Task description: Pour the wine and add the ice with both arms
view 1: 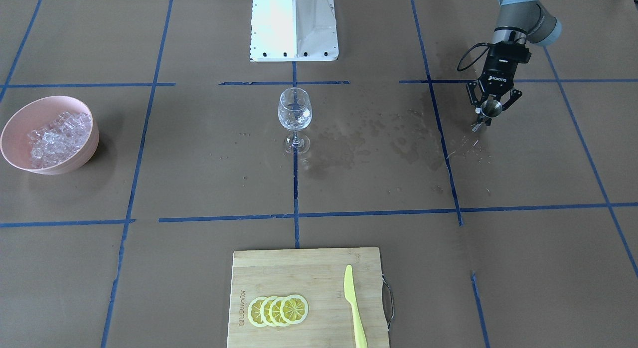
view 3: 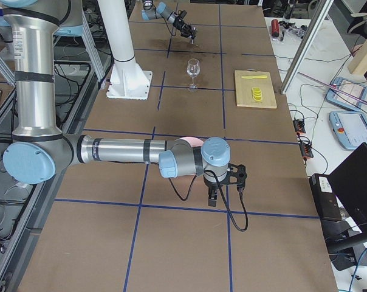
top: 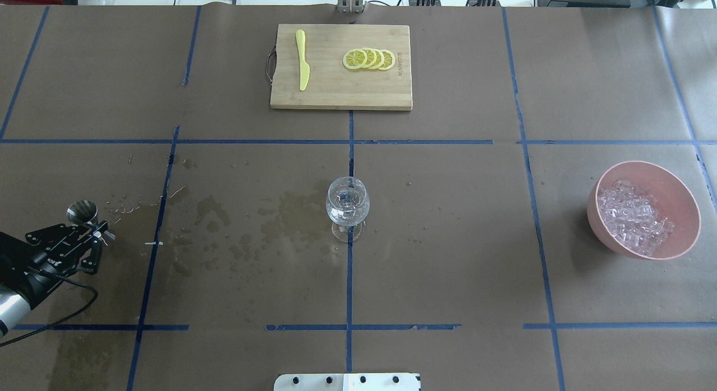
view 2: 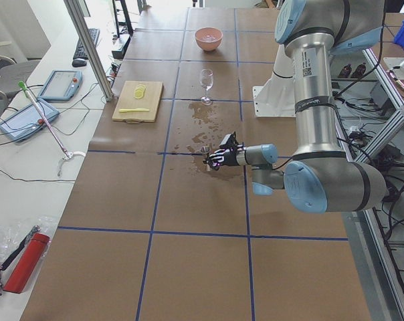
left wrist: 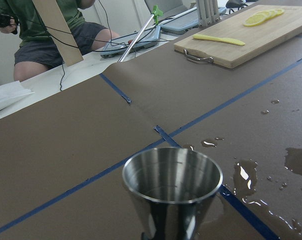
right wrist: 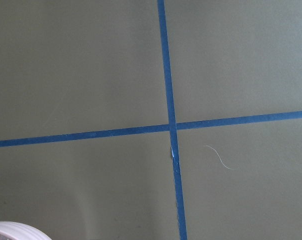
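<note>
At 9 o'clock from the stemmed glass in the overhead view, the left gripper pinches the steel jigger at its waist, with one finger on either side. The jigger is held low over the brown table with its open cup upward. The left wrist view looks into that cup, but whether any wine lies in it cannot be told. Wet patches stain the paper between jigger and glass. The glass stands upright on a blue tape line at the table's middle. At 3 o'clock from it, well apart, the pink bowl holds the ice, a heap of clear cubes. At 12 o'clock lies the wooden cutting board, bearing overlapping lemon slices and a yellow knife. The right gripper shows only in the side view, hanging over the table near the bowl. It is spread wide open. Its wrist camera sees a tape cross and a sliver of the bowl's rim.
</note>
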Available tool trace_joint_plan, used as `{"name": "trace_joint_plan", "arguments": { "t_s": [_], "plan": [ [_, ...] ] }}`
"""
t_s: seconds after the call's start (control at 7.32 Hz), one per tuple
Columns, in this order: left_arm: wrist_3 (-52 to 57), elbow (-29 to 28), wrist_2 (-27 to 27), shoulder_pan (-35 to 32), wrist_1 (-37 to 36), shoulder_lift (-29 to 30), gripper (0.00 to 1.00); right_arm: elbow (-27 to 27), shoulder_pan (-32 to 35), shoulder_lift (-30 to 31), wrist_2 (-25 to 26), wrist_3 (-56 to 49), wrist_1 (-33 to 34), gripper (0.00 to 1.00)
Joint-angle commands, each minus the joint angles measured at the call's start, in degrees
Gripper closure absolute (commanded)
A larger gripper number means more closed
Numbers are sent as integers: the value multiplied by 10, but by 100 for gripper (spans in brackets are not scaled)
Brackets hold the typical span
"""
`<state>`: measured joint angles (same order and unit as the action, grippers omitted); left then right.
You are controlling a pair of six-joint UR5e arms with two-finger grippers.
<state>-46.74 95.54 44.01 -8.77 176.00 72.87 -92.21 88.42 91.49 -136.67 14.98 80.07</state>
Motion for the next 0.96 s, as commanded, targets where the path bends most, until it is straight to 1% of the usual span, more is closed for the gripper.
{"name": "trace_joint_plan", "arguments": {
  "t_s": [0.0, 0.14, 0.27, 0.41, 0.68, 0.82],
  "plan": [
    [-41, -1, -30, 23, 0, 5, 100, -1, 0, 0, 0, 0, 0, 0],
    [-61, -7, -40, 25, 1, 6, 100, -2, 0, 0, 0, 0, 0, 0],
    [-63, -9, -64, 28, 1, 7, 100, -2, 0, 0, 0, 0, 0, 0],
    [-64, -24, -72, 31, 4, 14, 100, -2, 0, 1, 0, 0, 0, 0],
    [-64, -31, -76, 33, 15, 31, 100, -2, 0, 1, 0, 0, 0, 0],
    [-64, -32, -76, 34, 15, 36, 95, -2, 0, 1, 0, 0, 0, 0]
  ]
}}
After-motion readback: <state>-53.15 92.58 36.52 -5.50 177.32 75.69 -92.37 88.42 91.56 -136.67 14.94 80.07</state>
